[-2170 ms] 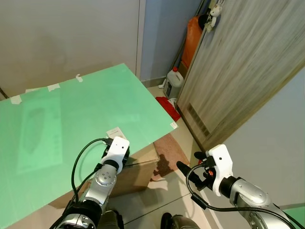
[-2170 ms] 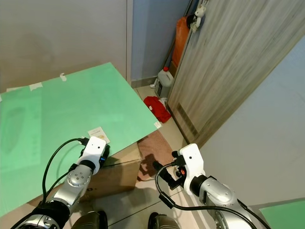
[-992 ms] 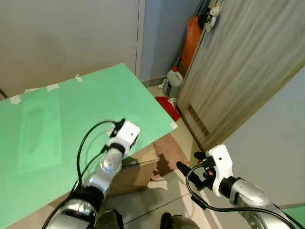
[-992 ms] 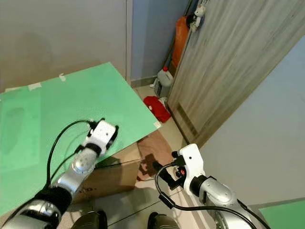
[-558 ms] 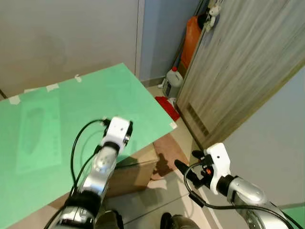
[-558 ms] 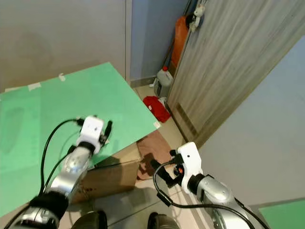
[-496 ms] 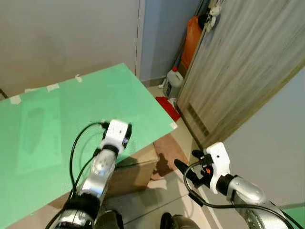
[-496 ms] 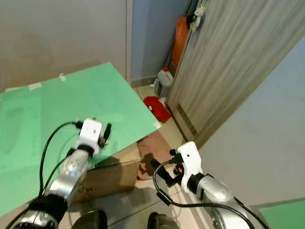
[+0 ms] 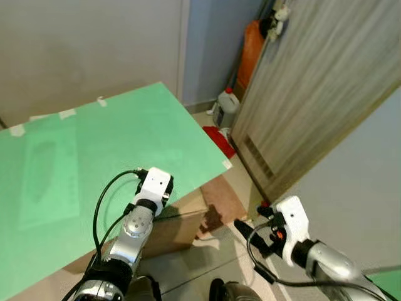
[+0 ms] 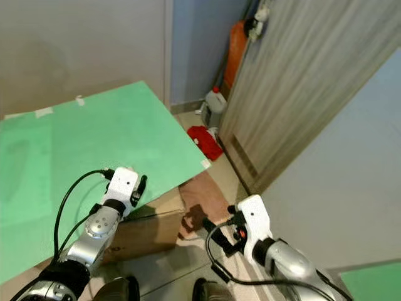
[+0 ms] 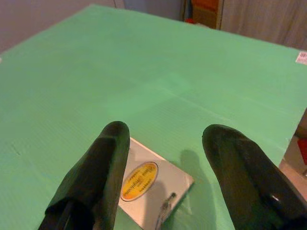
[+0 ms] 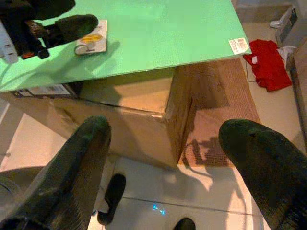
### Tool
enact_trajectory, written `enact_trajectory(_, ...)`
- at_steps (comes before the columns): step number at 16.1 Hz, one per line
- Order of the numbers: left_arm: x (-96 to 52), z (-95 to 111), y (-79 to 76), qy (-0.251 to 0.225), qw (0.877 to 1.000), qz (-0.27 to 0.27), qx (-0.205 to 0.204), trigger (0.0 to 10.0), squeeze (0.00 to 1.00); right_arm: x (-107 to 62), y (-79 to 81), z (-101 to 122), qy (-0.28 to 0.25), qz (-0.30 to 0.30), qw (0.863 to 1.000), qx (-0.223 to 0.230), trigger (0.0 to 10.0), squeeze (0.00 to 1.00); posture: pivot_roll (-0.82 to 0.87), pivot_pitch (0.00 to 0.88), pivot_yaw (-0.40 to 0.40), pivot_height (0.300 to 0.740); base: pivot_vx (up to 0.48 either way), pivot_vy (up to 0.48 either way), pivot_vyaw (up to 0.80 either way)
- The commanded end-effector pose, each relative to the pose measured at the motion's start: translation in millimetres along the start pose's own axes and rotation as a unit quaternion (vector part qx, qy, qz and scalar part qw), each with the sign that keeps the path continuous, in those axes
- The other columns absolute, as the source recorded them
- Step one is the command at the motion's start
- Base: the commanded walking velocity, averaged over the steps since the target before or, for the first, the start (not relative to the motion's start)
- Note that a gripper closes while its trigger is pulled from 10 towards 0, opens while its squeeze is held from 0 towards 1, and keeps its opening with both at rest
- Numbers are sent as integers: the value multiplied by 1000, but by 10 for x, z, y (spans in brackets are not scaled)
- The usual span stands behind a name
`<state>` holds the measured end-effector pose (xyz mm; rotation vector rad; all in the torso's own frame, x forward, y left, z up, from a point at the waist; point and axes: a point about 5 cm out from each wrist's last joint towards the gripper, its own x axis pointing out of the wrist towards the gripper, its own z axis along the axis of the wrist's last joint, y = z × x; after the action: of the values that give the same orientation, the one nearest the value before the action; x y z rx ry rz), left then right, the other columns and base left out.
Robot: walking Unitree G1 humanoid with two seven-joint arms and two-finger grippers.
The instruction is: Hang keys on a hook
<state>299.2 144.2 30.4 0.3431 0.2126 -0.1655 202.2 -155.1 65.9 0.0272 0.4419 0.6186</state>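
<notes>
Left wrist view: the left gripper hovers with fingers spread over a white card with a yellow oval label; a small metal key lies on that card, ungrasped. The card rests on the green board near its front edge. The right gripper hangs open over the floor beside the cardboard box. No hook is identifiable. Pickup, carry and hanging all remain.

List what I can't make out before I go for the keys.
Card, left wrist view: label print is blurred.
Keys: a thin metal bit on the card, same view; too small and dim for shape.
Door top, left eye view: something hangs there, too small to tell whether it is a hook.
</notes>
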Motion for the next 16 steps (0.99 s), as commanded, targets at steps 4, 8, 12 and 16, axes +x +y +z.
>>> enact_trajectory(4,-18,-119,-40,32,999,4,12,10000,0,-139,-43,-5,9,-11,1000,0,10000,0,-122,190,-125,740,0,0,0)
enact_trajectory(8,-61,-200,-66,50,999,7,10,10000,0,-135,-25,-1,13,-10,1000,2,10000,0,-120,199,-128,740,0,0,0)
enact_trajectory(12,-87,-286,-86,71,997,4,-1,10000,0,-151,2,-8,17,-8,1000,3,10000,0,-128,210,-131,740,0,0,0)
enact_trajectory(16,-89,-337,-93,91,996,3,-4,10000,0,-179,-1,-24,21,-10,1000,5,10000,0,-133,213,-128,740,0,0,0)
